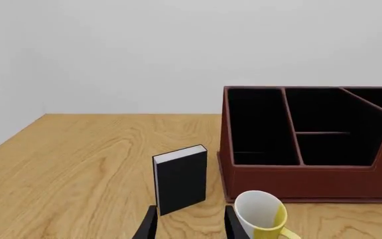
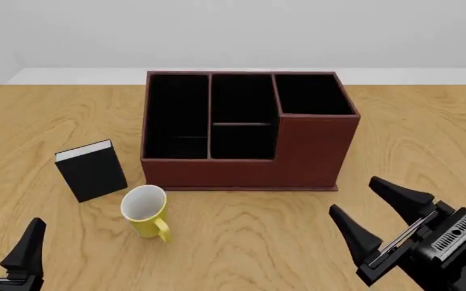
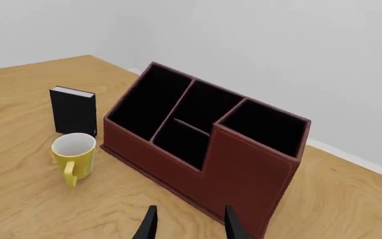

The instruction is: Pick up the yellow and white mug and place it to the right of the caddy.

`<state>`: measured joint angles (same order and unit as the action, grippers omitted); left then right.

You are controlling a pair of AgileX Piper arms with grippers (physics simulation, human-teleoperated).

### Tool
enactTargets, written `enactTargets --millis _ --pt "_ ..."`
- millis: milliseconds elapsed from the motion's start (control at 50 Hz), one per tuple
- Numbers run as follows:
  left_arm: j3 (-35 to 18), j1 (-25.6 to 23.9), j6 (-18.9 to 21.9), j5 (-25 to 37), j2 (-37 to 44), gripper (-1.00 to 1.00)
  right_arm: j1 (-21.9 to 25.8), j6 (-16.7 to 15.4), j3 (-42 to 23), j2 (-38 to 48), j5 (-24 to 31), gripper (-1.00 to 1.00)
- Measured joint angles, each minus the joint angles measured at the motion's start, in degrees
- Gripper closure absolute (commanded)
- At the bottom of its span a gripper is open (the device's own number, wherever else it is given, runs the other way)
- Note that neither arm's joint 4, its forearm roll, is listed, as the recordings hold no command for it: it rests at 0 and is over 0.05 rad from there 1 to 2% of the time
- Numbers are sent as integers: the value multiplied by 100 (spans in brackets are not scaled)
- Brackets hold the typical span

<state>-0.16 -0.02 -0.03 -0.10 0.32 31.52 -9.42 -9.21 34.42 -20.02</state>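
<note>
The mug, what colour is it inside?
White inside, yellow outside; the mug shows it best in the front view.

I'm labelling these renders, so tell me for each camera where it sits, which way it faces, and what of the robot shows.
Front view: fixed, above and behind the arms, looking forward and down at the caddy, mug and book; both open grippers show, left gripper and right gripper.
Left wrist view: behind the left gripper, low, facing book, mug and caddy; only fingertips show.
Right wrist view: behind the right gripper, higher, facing the caddy's tall corner; only fingertips show.
All three share caddy, mug, book.
</note>
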Motion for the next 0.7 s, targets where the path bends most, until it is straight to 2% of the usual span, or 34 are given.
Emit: enactTargets --millis 540,700 --pt "0 0 0 0 0 -100 668 58 -91 1256 -1059 -100" --pt "0 0 0 0 0 -100 833 89 -169 1863 -1475 -100"
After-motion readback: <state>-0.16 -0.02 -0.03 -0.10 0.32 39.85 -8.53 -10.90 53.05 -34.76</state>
